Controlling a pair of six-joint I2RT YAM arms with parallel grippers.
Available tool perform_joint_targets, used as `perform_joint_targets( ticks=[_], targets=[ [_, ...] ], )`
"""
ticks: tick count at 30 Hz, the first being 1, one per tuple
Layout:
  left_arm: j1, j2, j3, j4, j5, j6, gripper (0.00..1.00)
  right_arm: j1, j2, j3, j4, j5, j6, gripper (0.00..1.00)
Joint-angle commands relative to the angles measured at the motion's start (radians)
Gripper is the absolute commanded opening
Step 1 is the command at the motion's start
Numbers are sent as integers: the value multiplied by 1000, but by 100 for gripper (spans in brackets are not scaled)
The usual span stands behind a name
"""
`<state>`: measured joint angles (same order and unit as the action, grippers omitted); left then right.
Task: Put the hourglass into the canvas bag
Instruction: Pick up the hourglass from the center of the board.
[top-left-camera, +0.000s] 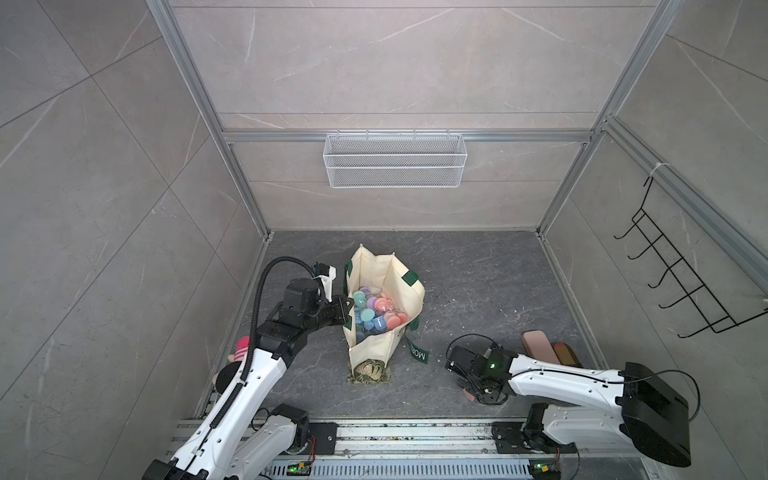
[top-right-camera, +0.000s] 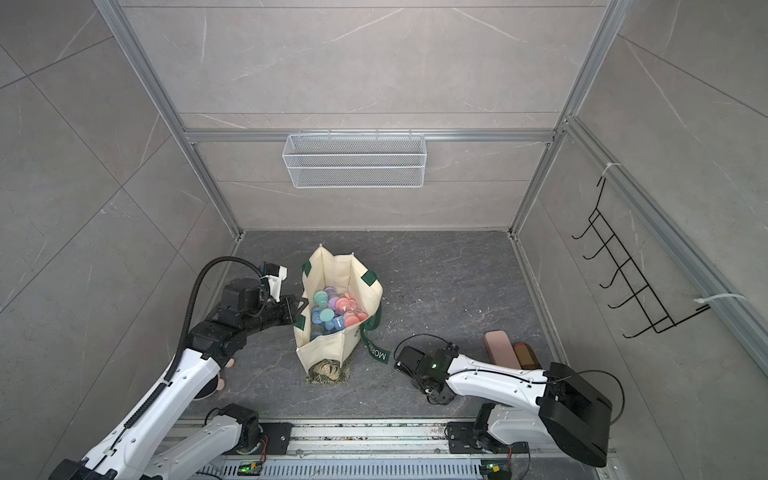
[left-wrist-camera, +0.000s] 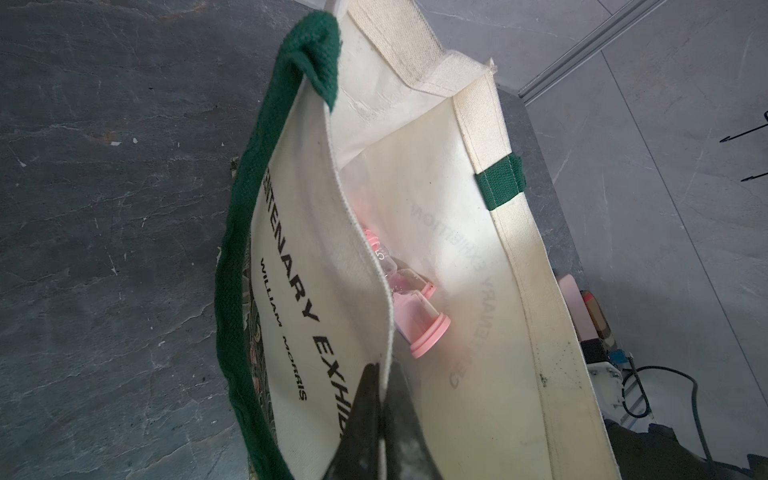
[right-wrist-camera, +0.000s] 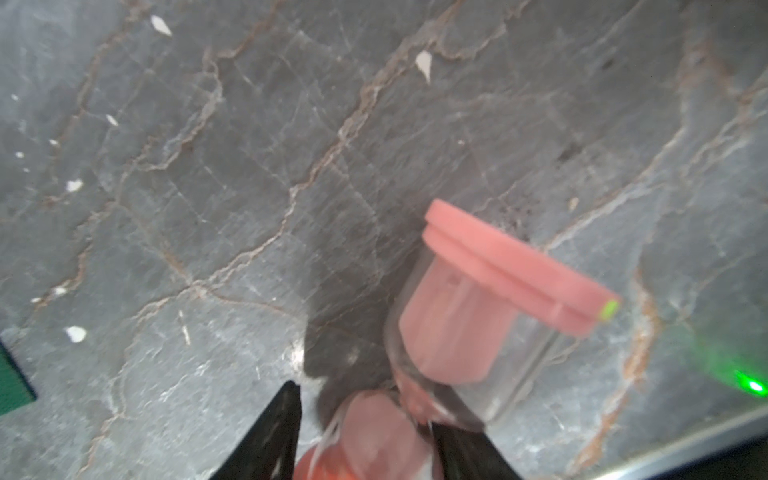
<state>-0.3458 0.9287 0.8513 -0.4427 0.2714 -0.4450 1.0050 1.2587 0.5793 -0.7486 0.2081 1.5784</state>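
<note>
The left gripper (left-wrist-camera: 380, 382) pinches the woven cream wall of the boxy canvas bag (left-wrist-camera: 478, 291), its jaws pressed together on the cloth. The right gripper (right-wrist-camera: 363, 405) stands spread astride the narrow glass waist of the pink-capped hourglass (right-wrist-camera: 457, 345), which lies on the veined dark stone floor (right-wrist-camera: 208, 166), well apart from the bag.

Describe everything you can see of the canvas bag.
The canvas bag is a boxy cream tote of stiff-looking cloth with dark green straps, a green tag lettered in white and black print on its side. It stands upright, mouth open, on the dark stone-look floor, holding a heap of coloured hourglasses. The left gripper is shut on its rim.
</note>
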Motion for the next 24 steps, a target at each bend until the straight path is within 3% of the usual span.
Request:
perform_joint_targets(
  ticks=[1,6,17,24],
  targets=[
    [2,-29,4,21,60,9,0,-9,34,-8,29,-19,-10,51],
    [2,-30,4,20,61,9,0,-16,82,-1,55,-42,-36,51],
    [2,-31,4,21,59,9,0,-16,69,49,-3,-7,-92,17],
    [3,-30,5,19,54,9,0,-13,12,99,-14,47,-163,8]
  ],
)
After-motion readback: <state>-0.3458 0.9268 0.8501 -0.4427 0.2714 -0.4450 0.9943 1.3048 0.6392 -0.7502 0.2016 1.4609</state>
